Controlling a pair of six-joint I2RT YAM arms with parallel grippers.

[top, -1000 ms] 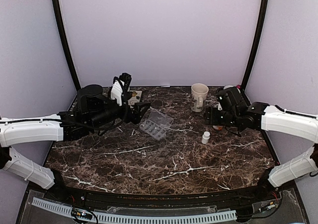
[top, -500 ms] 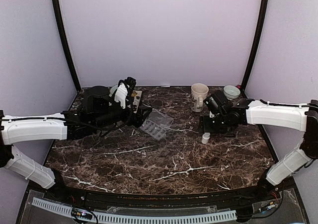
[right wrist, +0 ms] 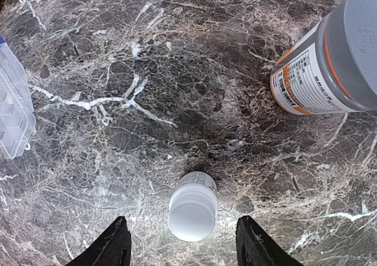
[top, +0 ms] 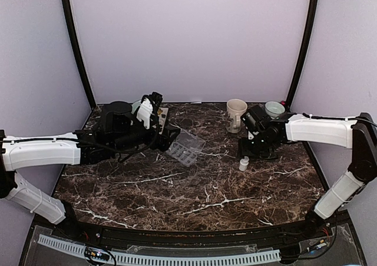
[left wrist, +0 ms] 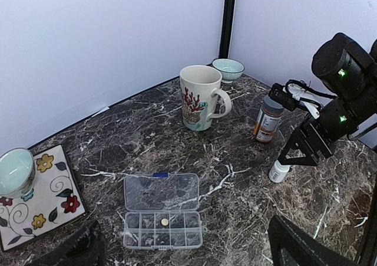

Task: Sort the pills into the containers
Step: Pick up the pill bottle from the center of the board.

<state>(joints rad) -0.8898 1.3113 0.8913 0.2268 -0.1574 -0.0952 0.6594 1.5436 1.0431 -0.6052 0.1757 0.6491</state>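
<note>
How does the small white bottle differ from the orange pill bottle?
The small white plastic bottle is white all over; the orange pill bottle has a printed label and grey cap. The orange one is clearly bigger. The white one lines up between the fingers of the right gripper; the orange one stands aside. Both stand upright, capped.

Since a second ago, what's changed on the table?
The right pincer tilted and came down and now hangs over the small white bottle, fingers either side, not touching; nothing grabbed. The left pincer shifted slightly, open. The pill box, mug and orange bottle stayed put.
</note>
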